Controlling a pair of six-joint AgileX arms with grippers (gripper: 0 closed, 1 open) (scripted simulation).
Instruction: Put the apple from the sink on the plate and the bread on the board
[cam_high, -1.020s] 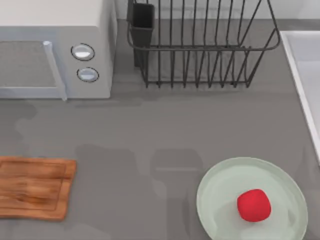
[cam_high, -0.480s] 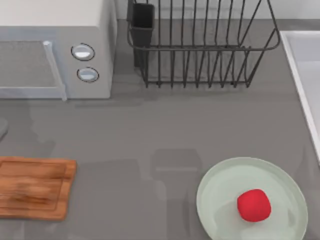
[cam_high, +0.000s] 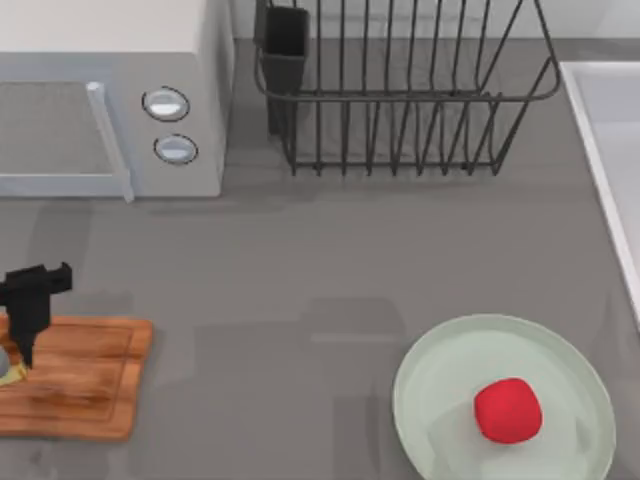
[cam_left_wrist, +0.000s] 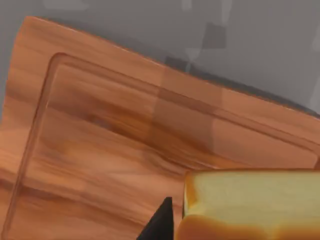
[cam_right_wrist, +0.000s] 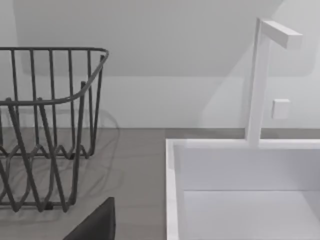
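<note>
Left gripper (cam_high: 14, 352) over the board's (cam_high: 85, 385) left end at the table's left edge, fingers closed on the bread (cam_left_wrist: 252, 205) just above the wood, apple (cam_high: 508, 410) resting on the plate (cam_high: 440, 370), sink (cam_high: 600, 120) at right.

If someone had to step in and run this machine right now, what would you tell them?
Left gripper: over the left end of the board, carrying the bread in its jaws just above the wood.
Right gripper: parked near the sink and the dish rack; jaw state unclear.
Done: the apple lies on the plate, at the table's right.
Left: lower the bread onto the board, let go, pull the left arm away.
</note>
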